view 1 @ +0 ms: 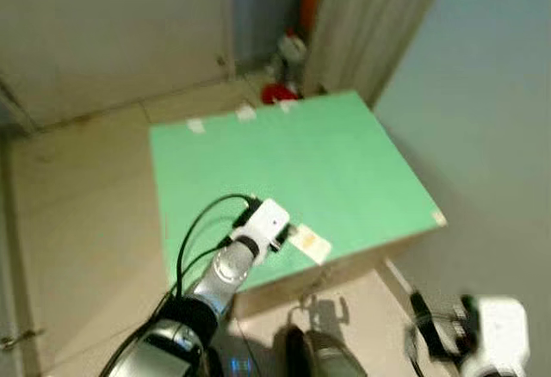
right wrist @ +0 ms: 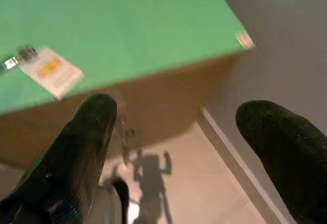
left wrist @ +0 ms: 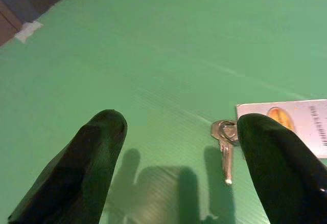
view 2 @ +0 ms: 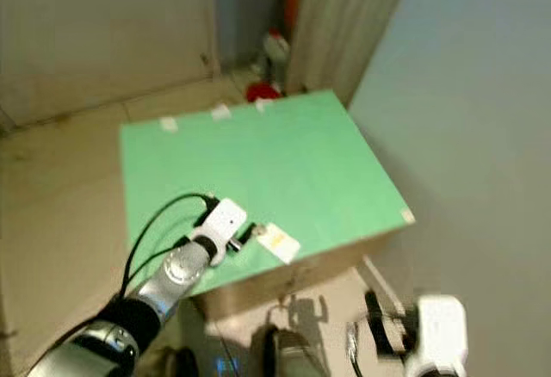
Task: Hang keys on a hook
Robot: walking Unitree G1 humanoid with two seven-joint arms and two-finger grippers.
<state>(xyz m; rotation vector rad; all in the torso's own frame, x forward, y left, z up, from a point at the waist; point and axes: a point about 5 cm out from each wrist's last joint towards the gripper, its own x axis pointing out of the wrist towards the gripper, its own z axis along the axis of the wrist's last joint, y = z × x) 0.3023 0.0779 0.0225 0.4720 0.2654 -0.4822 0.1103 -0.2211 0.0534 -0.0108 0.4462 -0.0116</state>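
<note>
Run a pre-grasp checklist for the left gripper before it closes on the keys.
1. Left gripper open: ok, jaws spread wide.
2. Keys lying flat on the green tabletop: ok.
3. Keys centred between the jaws: not ok, they lie close to one finger.
4. White tag attached beside the keys, partly behind that finger: ok, but it may get pinched.
5. Right gripper out of the way: ok, open and clear of the table.
6. Hook located: cannot tell.

Green tabletop [view 1: 293,153], silver keys [left wrist: 225,142], white tag [left wrist: 301,124] with orange mark.
</note>
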